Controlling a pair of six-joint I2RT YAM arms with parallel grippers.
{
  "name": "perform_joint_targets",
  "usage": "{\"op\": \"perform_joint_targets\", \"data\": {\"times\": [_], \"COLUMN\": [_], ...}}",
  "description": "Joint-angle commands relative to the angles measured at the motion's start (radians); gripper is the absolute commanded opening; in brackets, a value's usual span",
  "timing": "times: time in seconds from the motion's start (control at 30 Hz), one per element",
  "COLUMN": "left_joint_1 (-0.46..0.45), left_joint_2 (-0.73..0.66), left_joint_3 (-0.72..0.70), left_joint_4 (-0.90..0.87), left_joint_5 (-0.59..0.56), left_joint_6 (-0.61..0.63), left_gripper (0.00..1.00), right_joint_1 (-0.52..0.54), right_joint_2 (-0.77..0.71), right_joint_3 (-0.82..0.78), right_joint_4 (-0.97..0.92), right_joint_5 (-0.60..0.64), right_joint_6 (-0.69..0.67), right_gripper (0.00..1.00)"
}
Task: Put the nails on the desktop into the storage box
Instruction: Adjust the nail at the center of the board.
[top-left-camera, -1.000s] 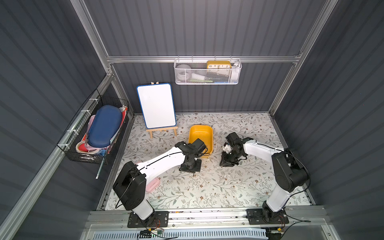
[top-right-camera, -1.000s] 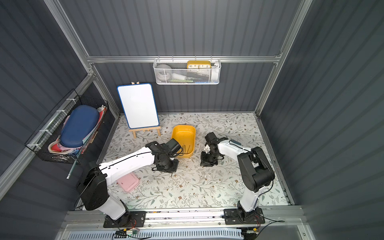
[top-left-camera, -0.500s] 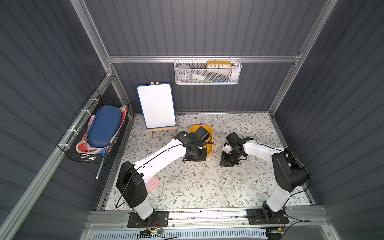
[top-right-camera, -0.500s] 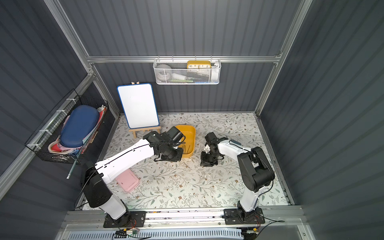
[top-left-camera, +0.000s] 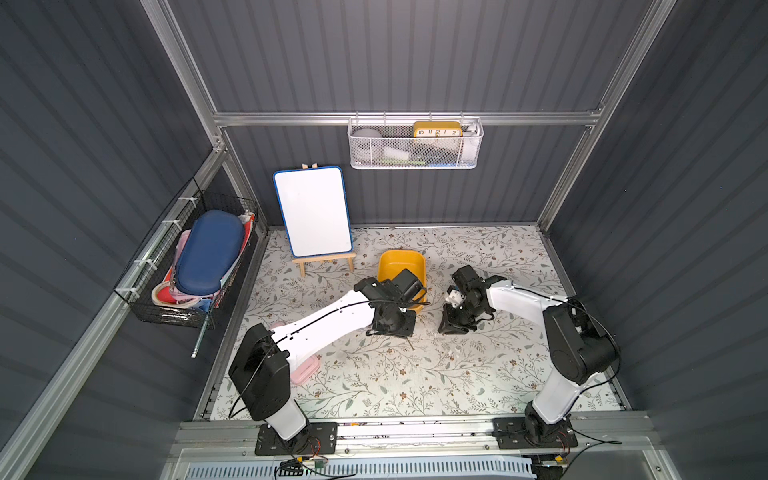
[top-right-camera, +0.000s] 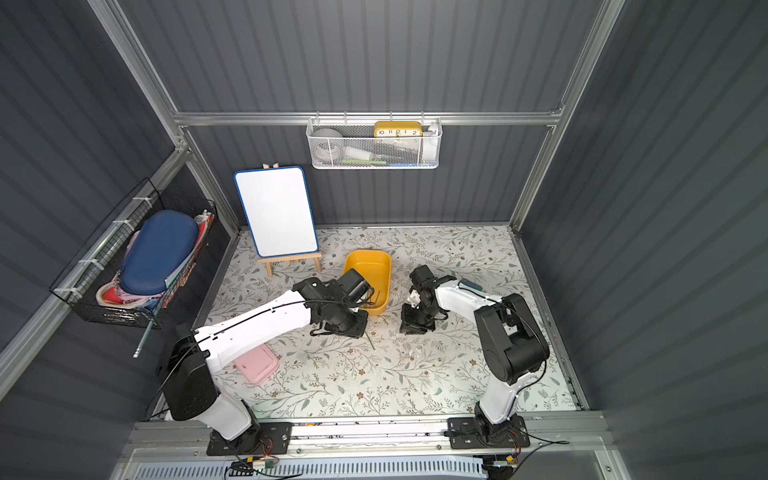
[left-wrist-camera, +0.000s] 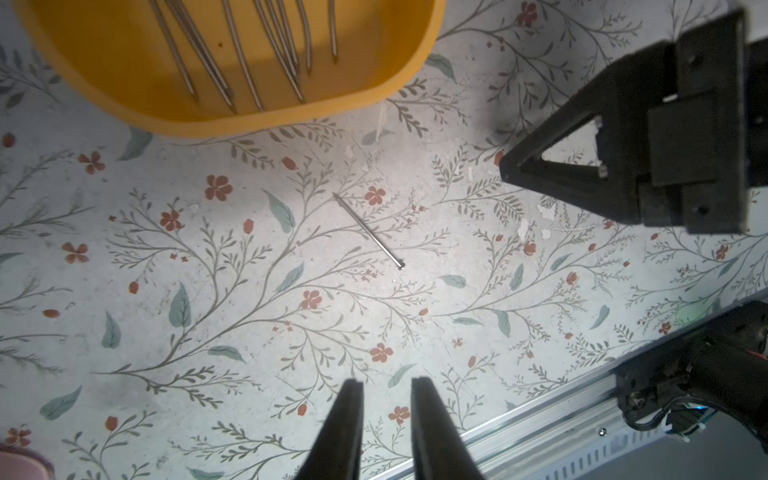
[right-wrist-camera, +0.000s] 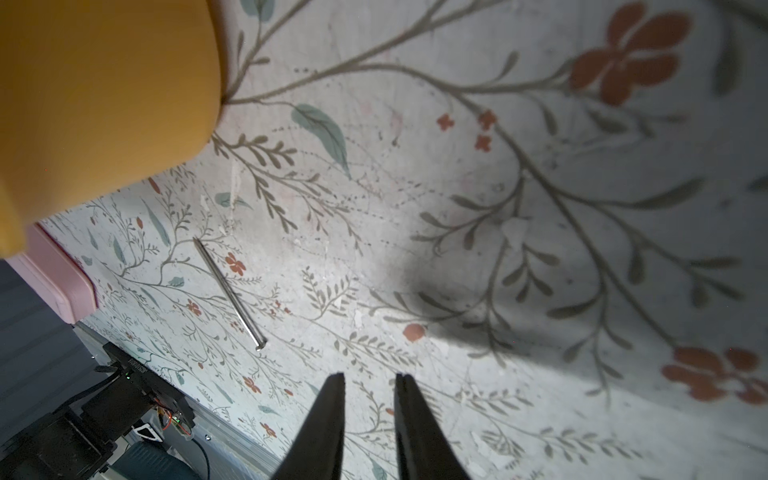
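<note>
Nail (left-wrist-camera: 368, 230) lies flat near box (left-wrist-camera: 291, 116); left gripper (left-wrist-camera: 386, 380) and right gripper (right-wrist-camera: 369, 376) both slightly parted, empty. Straddle it crosswise, touch counter (left-wrist-camera: 208, 311), pinch mid-length.

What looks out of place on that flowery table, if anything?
One nail lies alone on the desktop, just outside the yellow storage box, while the other nails are already inside it. Small white flecks nearby look like chipped or peeling surface.
</note>
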Motion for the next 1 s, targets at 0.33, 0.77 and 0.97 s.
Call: {"op": "perform_joint_targets", "data": {"times": [0.33, 0.77, 0.97], "left_joint_1": [-0.065, -0.064, -0.030], "left_joint_2": [-0.067, -0.044, 0.041], "left_joint_3": [-0.240, -0.329, -0.309], "left_joint_4": [0.093, 0.223, 0.201], "left_joint_5": [-0.121, -0.107, -0.194], "left_joint_6": [-0.086, -0.133, -0.240], "left_gripper": [0.30, 0.23, 0.31], "right_joint_1": [0.110, 0.192, 0.191], "right_joint_2": [-0.094, -0.095, -0.087], "right_joint_3": [-0.001, 0.034, 0.051], "right_joint_4": [-0.020, -0.067, -0.085], "right_joint_5": [0.078, 0.180, 0.171], "right_joint_6": [-0.053, -0.003, -0.006], "right_gripper": [0.29, 0.28, 0.27]}}
